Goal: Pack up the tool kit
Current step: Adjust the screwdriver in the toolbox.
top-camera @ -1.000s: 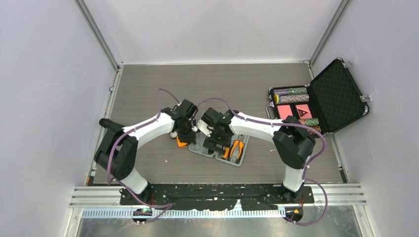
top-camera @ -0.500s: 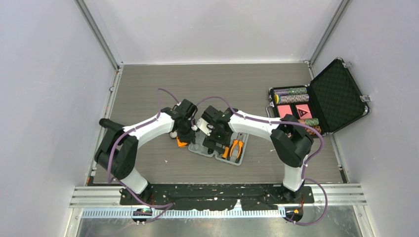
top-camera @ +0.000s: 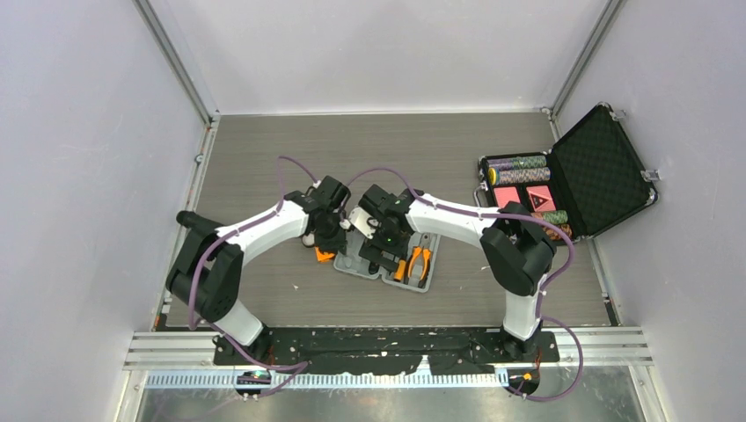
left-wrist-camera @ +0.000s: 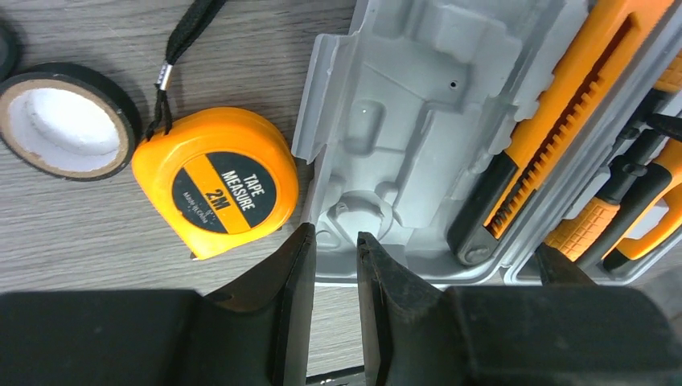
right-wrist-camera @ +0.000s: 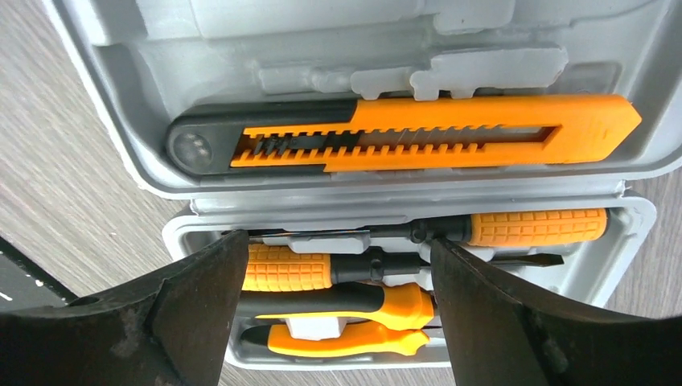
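Note:
The grey tool kit case (left-wrist-camera: 402,121) lies open on the table (top-camera: 347,264). An orange utility knife (right-wrist-camera: 402,133) sits in one half. Two screwdrivers (right-wrist-camera: 535,227) and the pliers (right-wrist-camera: 346,322) sit in the other. The orange tape measure (left-wrist-camera: 215,181) lies on the table just outside the case's left wall. My left gripper (left-wrist-camera: 334,237) hovers at the case's near corner, its fingers a narrow gap apart with nothing between them. My right gripper (right-wrist-camera: 338,249) stands wide open over the screwdrivers and pliers, holding nothing.
A roll of black tape (left-wrist-camera: 60,121) lies left of the tape measure. A larger black foam-lined case (top-camera: 563,180) with poker chips stands open at the right wall. Both arms (top-camera: 264,224) meet over the kit at mid-table.
My right wrist has shifted slightly left over the case. The left arm and the tape measure have barely moved.

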Motion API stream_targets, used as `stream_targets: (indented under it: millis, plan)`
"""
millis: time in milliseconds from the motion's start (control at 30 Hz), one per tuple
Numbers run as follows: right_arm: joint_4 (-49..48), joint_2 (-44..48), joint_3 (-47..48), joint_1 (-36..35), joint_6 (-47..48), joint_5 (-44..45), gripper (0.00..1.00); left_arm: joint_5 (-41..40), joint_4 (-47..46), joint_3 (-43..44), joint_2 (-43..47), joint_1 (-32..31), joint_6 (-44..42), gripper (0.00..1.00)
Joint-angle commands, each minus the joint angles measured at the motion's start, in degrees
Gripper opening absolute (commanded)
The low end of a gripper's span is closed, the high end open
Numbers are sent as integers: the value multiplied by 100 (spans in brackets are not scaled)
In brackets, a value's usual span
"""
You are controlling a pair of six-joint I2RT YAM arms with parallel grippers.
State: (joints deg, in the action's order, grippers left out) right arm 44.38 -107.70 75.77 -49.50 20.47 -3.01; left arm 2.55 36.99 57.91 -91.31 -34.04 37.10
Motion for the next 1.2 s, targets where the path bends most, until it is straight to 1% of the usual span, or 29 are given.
stream_targets:
  millis: [0, 167, 233, 267, 300, 367, 433, 500, 633, 733, 867, 967, 1167]
  plan:
    - [-260, 160, 169, 54, -155, -121, 89, 65, -22, 193, 672, -82, 24, 27]
    - [-256, 923, 471, 114, -392, 114, 93, -95, 10, 261, 895, -25, 38, 27]
    - [-417, 1375, 363, 199, -679, 231, 94, -130, 36, 330, 870, 15, -1, 28]
    - [-490, 1502, 291, 295, -814, 505, 95, -129, 76, 409, 832, 34, -32, 28]
    - [-645, 1773, 75, 359, -1112, 640, 95, -117, 127, 482, 773, 34, -62, 28]
    - [-890, 2156, -321, 614, -1563, 557, 94, -88, 166, 613, 646, 38, -109, 28]
    - [-1164, 2521, -781, 945, -1785, 286, 93, 19, 196, 728, 496, 32, -132, 28]
    - [-1384, 2712, -1179, 1037, -1715, 63, 91, 93, 207, 764, 406, 37, -129, 28]
    - [-1170, 2505, -1294, 1074, -1216, -105, 89, 176, 186, 658, 393, 35, -124, 28]
    - [-1002, 2217, -1180, 1074, -1134, -243, 89, 161, 186, 531, 434, 32, -128, 29]
    - [-877, 1689, -1035, 1073, -1409, -174, 89, 192, 130, 378, 438, 37, -133, 29]
    - [-923, 1425, -1026, 1074, -1536, -86, 87, 423, 48, 314, 326, 18, -101, 29]
    - [-665, 1197, -996, 1093, -2000, 742, 87, 655, -7, 226, 155, -143, -51, 29]
